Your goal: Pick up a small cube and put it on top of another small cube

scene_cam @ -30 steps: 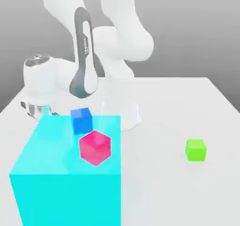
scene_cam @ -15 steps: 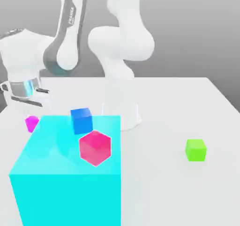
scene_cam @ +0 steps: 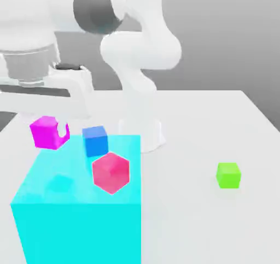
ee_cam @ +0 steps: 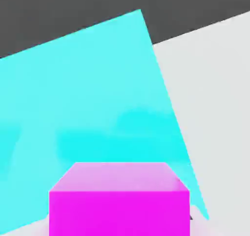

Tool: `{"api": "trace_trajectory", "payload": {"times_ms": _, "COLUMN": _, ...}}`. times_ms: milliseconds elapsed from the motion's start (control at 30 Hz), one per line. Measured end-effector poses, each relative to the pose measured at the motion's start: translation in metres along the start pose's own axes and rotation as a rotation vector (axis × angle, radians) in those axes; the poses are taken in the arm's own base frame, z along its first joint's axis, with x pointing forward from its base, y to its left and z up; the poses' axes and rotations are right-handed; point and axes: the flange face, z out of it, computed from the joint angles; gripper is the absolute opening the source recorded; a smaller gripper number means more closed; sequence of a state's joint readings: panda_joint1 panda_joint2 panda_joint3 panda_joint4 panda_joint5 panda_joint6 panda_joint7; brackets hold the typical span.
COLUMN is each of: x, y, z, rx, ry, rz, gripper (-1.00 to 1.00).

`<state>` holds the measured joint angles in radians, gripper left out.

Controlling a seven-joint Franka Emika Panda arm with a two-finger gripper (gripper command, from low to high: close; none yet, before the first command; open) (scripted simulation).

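Note:
The small cube (scene_cam: 48, 132), bright magenta, hangs in the air at the exterior view's left, above the far left corner of the big cyan block (scene_cam: 76, 213). My gripper (scene_cam: 50, 133) is shut on it, reaching down from the white hand above. In the hand view the small cube (ee_cam: 119, 201) sits close to the camera, with the cyan block's top (ee_cam: 88, 98) below it and the white table (ee_cam: 215, 108) beside that. A crimson-pink cube (scene_cam: 111, 172) and a blue cube (scene_cam: 95, 140) show over the cyan block's top.
A green cube (scene_cam: 228, 175) lies alone on the white table (scene_cam: 219, 126) at the exterior view's right. The arm's white base (scene_cam: 141, 129) stands behind the cyan block. The arm's upper links loom over the left half.
The hand has risen from the table at the left of the cyan block and come nearer, carrying the magenta cube up with it. The other cubes have not moved.

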<state>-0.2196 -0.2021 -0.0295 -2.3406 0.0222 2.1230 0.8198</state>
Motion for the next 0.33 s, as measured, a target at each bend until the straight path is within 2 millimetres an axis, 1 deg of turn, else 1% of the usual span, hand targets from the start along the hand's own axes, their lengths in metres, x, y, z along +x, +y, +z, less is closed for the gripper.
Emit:
{"api": "trace_trajectory", "payload": {"times_ms": 67, "x": -0.03, "y": -0.035, "z": -0.021, "rx": -0.003, "ry": 0.017, "rz": -0.01, "gripper": -1.0}}
{"api": "trace_trajectory", "payload": {"times_ms": 100, "x": -0.038, "y": -0.044, "z": -0.019, "rx": -0.003, "ry": 0.021, "rz": -0.01, "gripper": -1.0}}
{"api": "trace_trajectory", "payload": {"times_ms": 133, "x": -0.041, "y": -0.049, "z": -0.01, "rx": -0.002, "ry": 0.022, "rz": -0.011, "gripper": -1.0}}
{"api": "trace_trajectory", "payload": {"times_ms": 200, "x": -0.044, "y": -0.052, "z": 0.017, "rx": -0.002, "ry": 0.023, "rz": -0.011, "gripper": -1.0}}
{"api": "trace_trajectory", "payload": {"times_ms": 233, "x": -0.044, "y": -0.052, "z": 0.027, "rx": -0.002, "ry": 0.024, "rz": -0.011, "gripper": 1.0}}
{"api": "trace_trajectory", "payload": {"times_ms": 333, "x": -0.044, "y": -0.052, "z": 0.027, "rx": -0.002, "ry": 0.024, "rz": -0.011, "gripper": 1.0}}
